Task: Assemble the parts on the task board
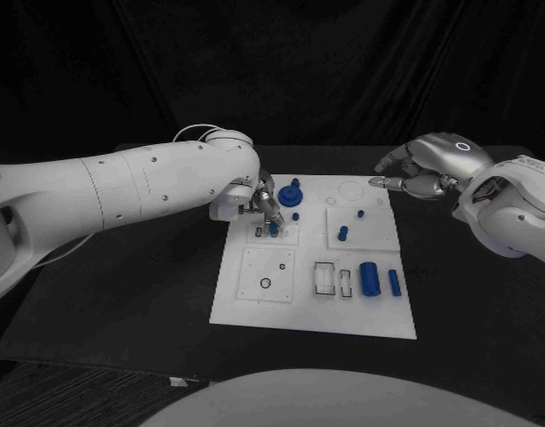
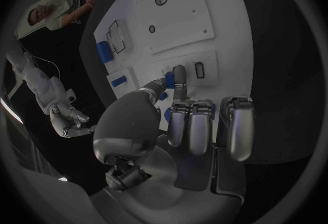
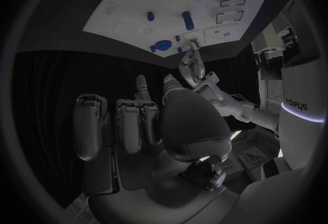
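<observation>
Head view puts your left hand at the upper left of the task board, thumb and a finger pinching a small blue part over a rectangular slot. If the part comes down tilted it could jam at the slot's edge or slip from the smooth metal fingertips; the pinch looks narrow. Your right hand hovers in the upper right of the frame off the board's far corner, fingers curled in and holding nothing. The board is a flat, matte white plate with cut recesses; a blue cylinder and a blue bar of smooth plastic lie toward its lower right.
</observation>
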`<control>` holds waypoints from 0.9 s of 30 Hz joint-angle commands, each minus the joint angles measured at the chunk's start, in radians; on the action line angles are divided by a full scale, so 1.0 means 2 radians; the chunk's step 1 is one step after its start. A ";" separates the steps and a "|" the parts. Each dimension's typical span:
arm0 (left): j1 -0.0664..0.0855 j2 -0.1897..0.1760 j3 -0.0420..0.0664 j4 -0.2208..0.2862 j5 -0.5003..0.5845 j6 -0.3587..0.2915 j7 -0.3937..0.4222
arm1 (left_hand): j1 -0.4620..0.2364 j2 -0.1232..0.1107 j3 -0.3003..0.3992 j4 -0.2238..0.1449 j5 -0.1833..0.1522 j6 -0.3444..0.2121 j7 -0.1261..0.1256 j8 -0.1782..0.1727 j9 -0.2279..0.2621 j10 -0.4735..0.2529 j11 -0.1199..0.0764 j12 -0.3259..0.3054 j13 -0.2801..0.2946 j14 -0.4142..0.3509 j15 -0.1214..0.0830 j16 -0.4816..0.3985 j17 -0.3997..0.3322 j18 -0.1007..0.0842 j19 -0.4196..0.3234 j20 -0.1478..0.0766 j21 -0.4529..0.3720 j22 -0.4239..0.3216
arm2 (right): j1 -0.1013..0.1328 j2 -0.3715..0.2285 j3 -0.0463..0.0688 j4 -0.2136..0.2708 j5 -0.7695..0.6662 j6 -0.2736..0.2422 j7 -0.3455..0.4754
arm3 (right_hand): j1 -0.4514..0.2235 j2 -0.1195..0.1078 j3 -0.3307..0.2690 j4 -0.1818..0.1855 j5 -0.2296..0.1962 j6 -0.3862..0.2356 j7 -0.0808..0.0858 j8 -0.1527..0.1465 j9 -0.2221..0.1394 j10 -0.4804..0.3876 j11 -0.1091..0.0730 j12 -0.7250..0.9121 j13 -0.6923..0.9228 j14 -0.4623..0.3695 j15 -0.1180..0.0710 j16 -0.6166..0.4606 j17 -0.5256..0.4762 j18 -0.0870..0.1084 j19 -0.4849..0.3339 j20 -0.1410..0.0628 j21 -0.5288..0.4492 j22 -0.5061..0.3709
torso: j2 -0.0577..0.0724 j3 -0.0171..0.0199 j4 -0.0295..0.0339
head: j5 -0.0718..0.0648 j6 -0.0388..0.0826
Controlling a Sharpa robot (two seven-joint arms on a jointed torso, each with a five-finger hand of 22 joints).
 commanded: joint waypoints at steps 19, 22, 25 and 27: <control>-0.005 -0.001 0.000 -0.001 0.004 -0.001 0.007 | -0.001 0.002 0.004 -0.001 0.001 -0.004 -0.001 -0.003 0.001 0.054 -0.002 0.002 0.132 0.052 -0.001 0.001 0.132 0.003 -0.001 -0.001 -0.004 0.072 | -0.001 -0.002 0.000 0.002 -0.001 -0.006 -0.004 | 0.004 0.001 -0.002 -0.001 0.003 0.002 0.002 -0.003 -0.001 0.051 0.004 0.001 0.132 0.052 0.004 0.001 0.132 0.010 0.025 0.004 -0.003 0.112 | 0.000 -0.0001 -0.0001 | -0.001 0.000; -0.005 -0.002 0.000 0.000 0.004 -0.001 0.007 | -0.001 0.002 0.004 -0.001 0.001 -0.004 -0.001 -0.003 0.001 0.054 -0.002 0.002 0.132 0.052 -0.001 0.001 0.132 0.003 -0.001 -0.001 -0.004 0.072 | -0.001 -0.002 0.000 0.002 -0.001 -0.006 -0.004 | 0.004 0.001 -0.002 -0.001 0.003 0.002 0.002 -0.003 -0.001 0.051 0.004 0.001 0.132 0.052 0.004 0.001 0.132 0.010 0.025 0.004 -0.003 0.112 | 0.000 0.0000 0.0000 | 0.000 0.000; -0.006 -0.002 0.000 -0.001 0.004 -0.002 0.008 | -0.001 0.002 0.004 -0.001 0.001 -0.004 -0.001 -0.003 0.001 0.054 -0.002 0.002 0.132 0.052 -0.001 0.001 0.132 0.003 -0.001 -0.001 -0.004 0.072 | -0.001 -0.001 0.000 0.002 -0.001 -0.006 -0.003 | 0.004 0.001 -0.002 -0.001 0.003 0.002 0.002 -0.003 -0.001 0.051 0.004 0.001 0.132 0.052 0.004 0.001 0.132 0.010 0.025 0.004 -0.003 0.112 | 0.000 0.0000 0.0001 | 0.000 0.000; -0.006 -0.001 0.000 -0.001 0.004 -0.002 0.008 | -0.002 0.002 0.005 -0.001 0.001 -0.004 -0.001 -0.004 0.001 0.054 -0.002 0.002 0.132 0.052 -0.001 0.001 0.132 0.004 -0.002 0.000 -0.004 0.071 | -0.001 -0.001 0.000 0.002 -0.001 -0.005 -0.003 | 0.004 0.001 -0.002 -0.001 0.003 0.002 0.002 -0.003 -0.001 0.051 0.004 0.001 0.132 0.052 0.004 0.001 0.132 0.010 0.025 0.004 -0.003 0.112 | 0.000 0.0001 0.0002 | 0.000 0.000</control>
